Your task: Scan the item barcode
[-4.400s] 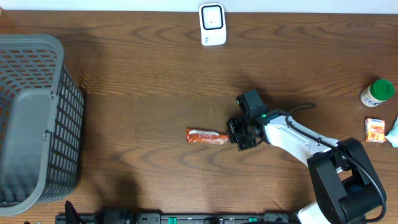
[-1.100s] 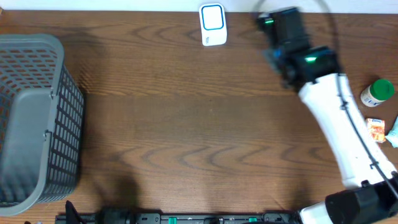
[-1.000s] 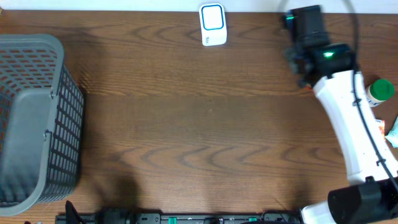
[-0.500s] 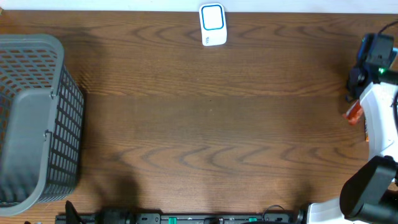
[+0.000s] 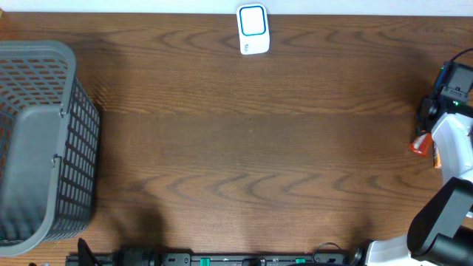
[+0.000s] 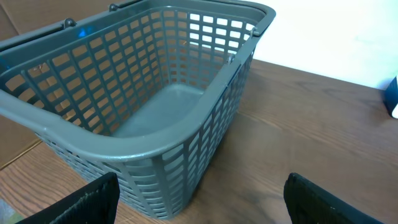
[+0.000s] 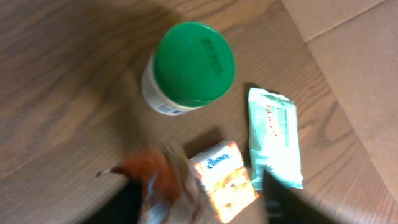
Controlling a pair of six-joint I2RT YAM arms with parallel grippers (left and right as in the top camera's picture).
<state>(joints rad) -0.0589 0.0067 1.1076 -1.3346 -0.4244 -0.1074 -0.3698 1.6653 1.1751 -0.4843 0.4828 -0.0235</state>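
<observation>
At the far right edge of the tabletop (image 5: 244, 148), the right claw (image 7: 198, 210) is hanging over a small cluster of goods. Its 2 dark fingers (image 7: 118, 208) are standing apart at the bottom of the wrist view. Between them the red-orange packet (image 7: 155, 180) is showing as a blur, nearer one finger than the other. Whether either finger is touching it cannot be told.

Just beside the packet, a small orange tissue pack (image 7: 224, 180) is lying flat. A teal wipes pack (image 7: 273, 137) is lying close along its other side. A green-lidded jar (image 7: 193, 65) is standing upright a little beyond both.

Seen from overhead, the white scanner (image 5: 252, 29) is sitting at the far edge near the middle of the tabletop, well apart from the packet.

At the opposite end, the left claw (image 6: 199, 205) is spreading its 2 fingers wide and gripping nothing. It is facing the grey basket (image 6: 205, 118), which is standing upright on the wood.
</observation>
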